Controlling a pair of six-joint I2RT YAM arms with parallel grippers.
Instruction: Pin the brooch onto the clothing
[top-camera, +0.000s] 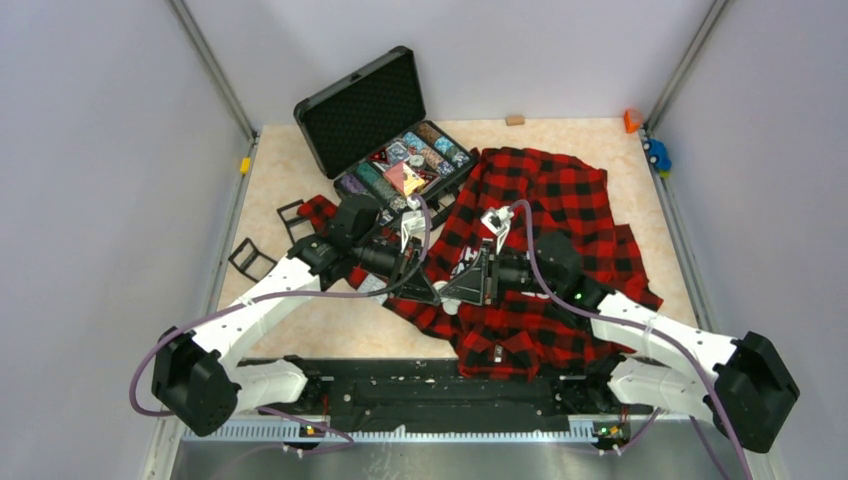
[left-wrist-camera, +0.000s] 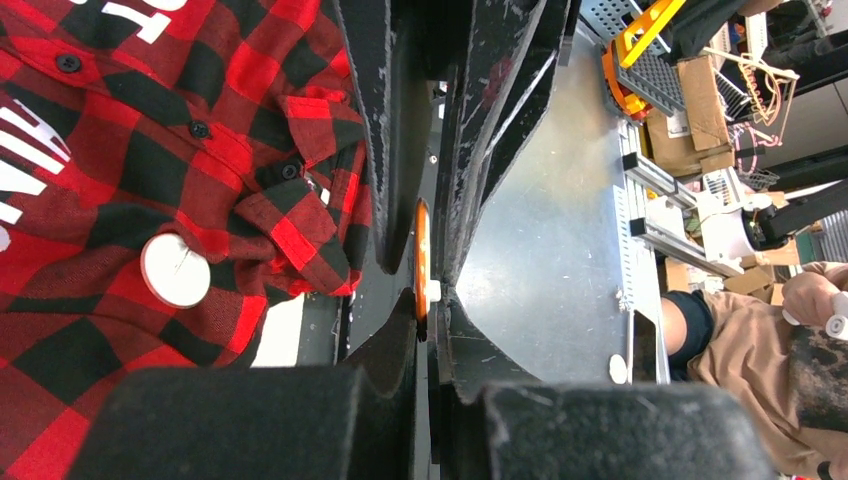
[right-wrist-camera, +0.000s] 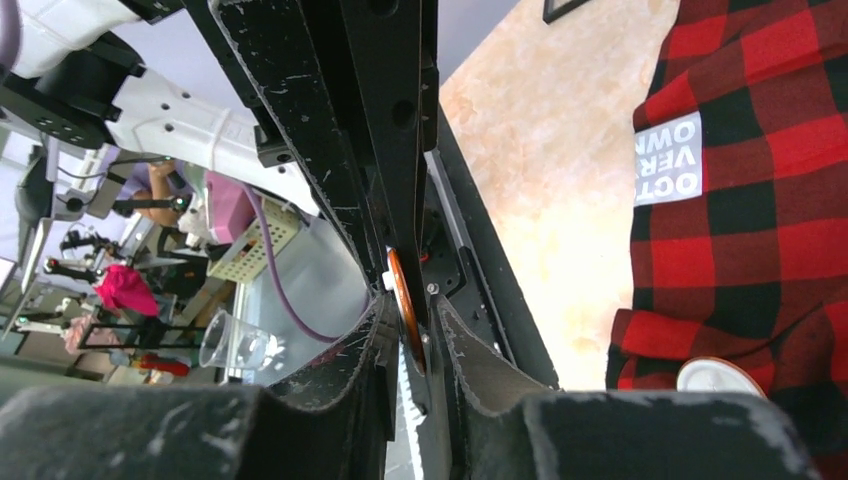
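Both my claws meet tip to tip well above the near left part of the shirt (top-camera: 560, 200), a red-and-black checked flannel that lies crumpled across the middle and right of the table (top-camera: 600, 140). My left claw (left-wrist-camera: 430, 318) is clenched on the brooch (left-wrist-camera: 421, 250), a thin orange disc that I see edge-on, with a small white nub on one face. Its lower rim sits in the narrow slot between my own fingertips. My right claw (right-wrist-camera: 412, 335) is closing on the same brooch from the opposite side, so the disc stands between the two pairs of jaws, each pair nearly closed. I hold the brooch in the air, apart from the cloth, with the shirt's edge just beside it. On the shirt near my claws a white round disc (left-wrist-camera: 175, 270) lies flat, close to a folded edge with black buttons. Part of the white lettering (left-wrist-camera: 25, 140) shows on the checks beyond it. An open black case (top-camera: 365, 110) stands at the shirt's far left corner, its foam-lined lid raised and its tray full of small coloured pieces. Two black wire frames (top-camera: 250, 258) lie on the table left of my left arm.
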